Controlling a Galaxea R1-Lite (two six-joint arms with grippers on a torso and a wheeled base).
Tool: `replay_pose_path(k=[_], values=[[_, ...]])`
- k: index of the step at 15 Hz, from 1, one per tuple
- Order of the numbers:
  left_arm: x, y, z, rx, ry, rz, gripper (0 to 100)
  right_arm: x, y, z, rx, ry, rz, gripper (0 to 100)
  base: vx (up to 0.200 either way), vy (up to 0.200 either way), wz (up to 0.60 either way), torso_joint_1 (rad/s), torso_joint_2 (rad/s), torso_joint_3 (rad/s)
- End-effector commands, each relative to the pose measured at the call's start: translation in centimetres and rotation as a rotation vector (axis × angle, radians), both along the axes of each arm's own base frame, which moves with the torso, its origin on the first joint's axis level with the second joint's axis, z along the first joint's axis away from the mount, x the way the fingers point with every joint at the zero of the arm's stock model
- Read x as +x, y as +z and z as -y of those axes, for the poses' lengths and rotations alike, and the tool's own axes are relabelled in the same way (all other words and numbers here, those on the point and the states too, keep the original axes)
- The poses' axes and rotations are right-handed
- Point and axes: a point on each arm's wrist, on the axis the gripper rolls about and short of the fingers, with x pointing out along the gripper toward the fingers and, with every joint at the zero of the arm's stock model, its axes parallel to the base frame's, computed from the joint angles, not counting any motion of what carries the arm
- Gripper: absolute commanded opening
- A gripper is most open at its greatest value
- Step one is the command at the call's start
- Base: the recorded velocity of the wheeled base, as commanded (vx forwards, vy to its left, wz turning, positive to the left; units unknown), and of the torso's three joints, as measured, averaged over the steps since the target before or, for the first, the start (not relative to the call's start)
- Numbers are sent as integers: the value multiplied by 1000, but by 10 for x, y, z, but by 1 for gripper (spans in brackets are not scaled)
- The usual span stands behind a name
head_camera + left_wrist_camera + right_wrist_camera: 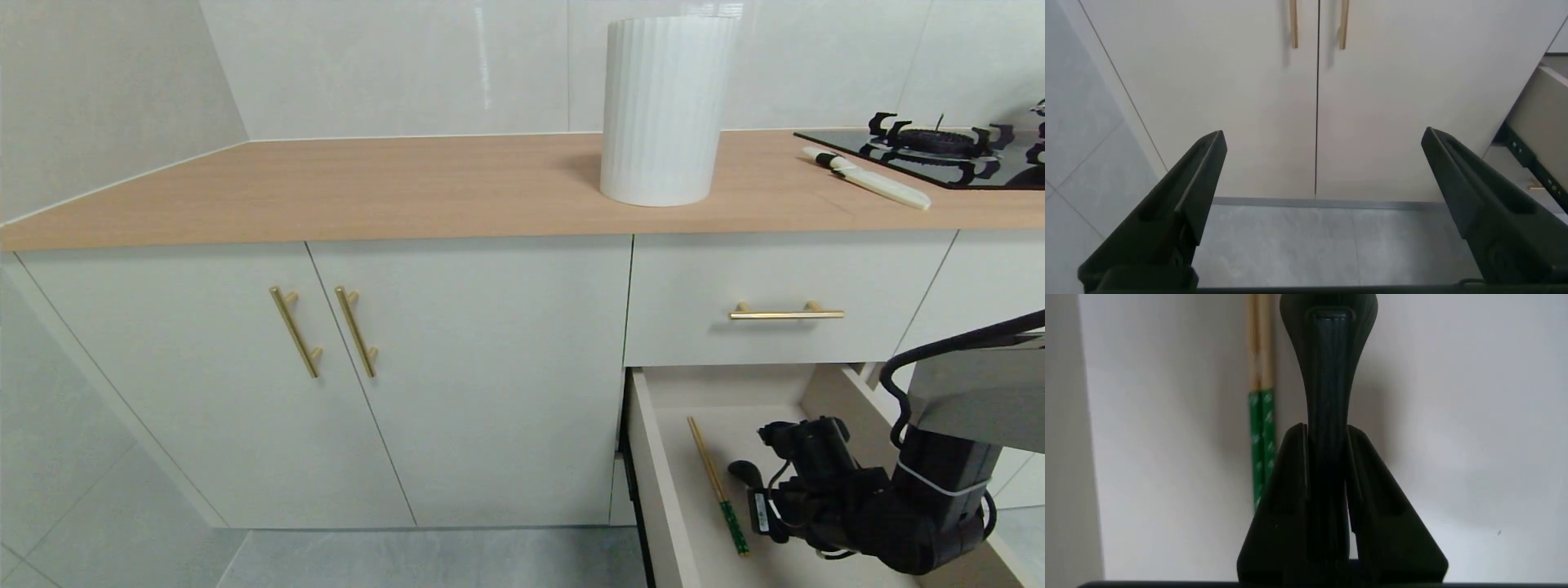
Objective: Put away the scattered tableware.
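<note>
Black ridged utensil [1327, 343] being clamped by right gripper [1327, 469], green-tipped wooden chopsticks [718, 490] at 9 o'clock, left gripper [1323, 137] being held spread apart.

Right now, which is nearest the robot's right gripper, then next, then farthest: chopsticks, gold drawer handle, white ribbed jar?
Head view, from the right gripper holding a black spoon:
1. Chopsticks, beside it in the open drawer.
2. Gold drawer handle, on the drawer above.
3. White ribbed jar, on the countertop.
</note>
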Motion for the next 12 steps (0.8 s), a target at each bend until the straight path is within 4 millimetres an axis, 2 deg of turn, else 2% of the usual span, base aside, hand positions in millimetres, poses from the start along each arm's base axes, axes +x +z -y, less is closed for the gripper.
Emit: replay_pose_path(k=[1, 12], values=[[0, 0, 0, -1, 0, 0, 100, 2, -5, 1, -3, -5, -9, 0, 0, 0, 0, 0, 0, 0], [0, 0, 0, 1, 0, 0, 100, 7, -8, 2, -18, -22, -2, 0, 0, 0, 0, 0, 0, 0]])
